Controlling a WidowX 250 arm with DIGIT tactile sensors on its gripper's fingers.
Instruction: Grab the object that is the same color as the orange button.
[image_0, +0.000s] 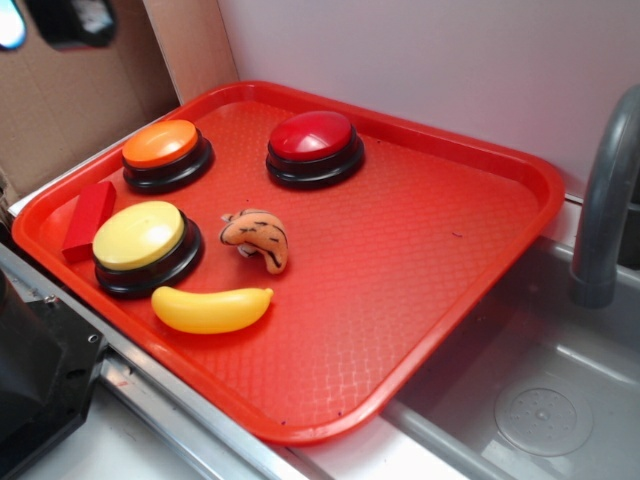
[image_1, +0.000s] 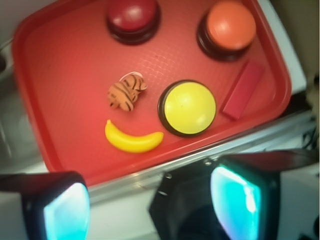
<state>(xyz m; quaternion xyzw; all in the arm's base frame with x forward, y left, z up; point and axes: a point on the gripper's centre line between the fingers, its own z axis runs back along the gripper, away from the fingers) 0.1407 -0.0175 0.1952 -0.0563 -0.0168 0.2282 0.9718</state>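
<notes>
The object, a small orange-tan plush with dark stripes (image_0: 256, 238) (image_1: 126, 92), lies near the middle of the red tray (image_0: 420, 250) (image_1: 65, 90). The orange button (image_0: 163, 150) (image_1: 230, 27) stands at the tray's far left corner in the exterior view. My gripper (image_1: 150, 207) hangs high above the tray's near edge, well away from the plush. Its two cyan-padded fingers (image_1: 65, 212) are spread wide with nothing between them. In the exterior view only a dark part and a bright pad of the gripper (image_0: 70, 20) show at the top left.
A yellow button (image_0: 145, 243) (image_1: 189, 107), a red button (image_0: 314, 145) (image_1: 132, 17), a yellow banana (image_0: 210, 308) (image_1: 132, 140) and a red block (image_0: 88, 220) (image_1: 243, 90) share the tray. A grey sink (image_0: 540, 400) with a faucet (image_0: 605, 200) lies right. A black box (image_0: 35, 390) sits front left.
</notes>
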